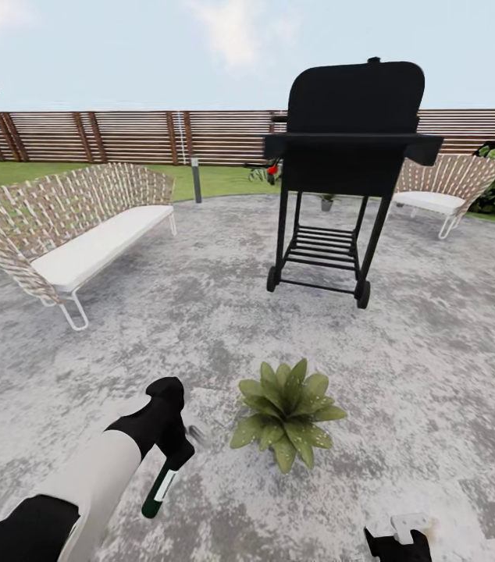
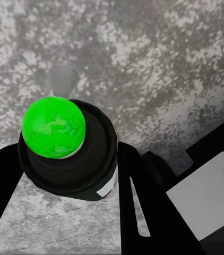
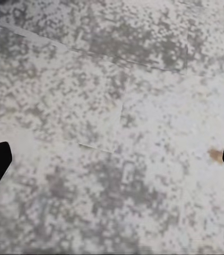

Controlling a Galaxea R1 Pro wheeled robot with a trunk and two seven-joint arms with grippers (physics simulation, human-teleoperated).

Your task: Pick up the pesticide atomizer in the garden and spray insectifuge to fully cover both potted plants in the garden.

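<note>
My left gripper (image 1: pixel 171 446) is shut on the pesticide atomizer (image 1: pixel 158 490), a slim dark green bottle with a white label. Its base tilts toward me and its pale spray head (image 1: pixel 197 430) points down at the paving, just left of a potted plant (image 1: pixel 286 414). That plant is a rosette of pointed green leaves on the grey patio. The left wrist view looks at the bottle's black top with its bright green ball (image 2: pixel 53 127) between the black fingers (image 2: pixel 144 196). A second small grey-potted plant (image 1: pixel 327 201) stands far back behind the grill. My right gripper (image 1: pixel 398 540) (image 3: pixel 112 159) hangs open over bare paving.
A black wheeled grill (image 1: pixel 349 156) stands beyond the near plant. A wicker bench (image 1: pixel 68 226) is at the left and a wicker chair (image 1: pixel 443 187) at the back right. A grey lamp post (image 1: pixel 196 179) and the slatted fence (image 1: pixel 122 136) edge the lawn.
</note>
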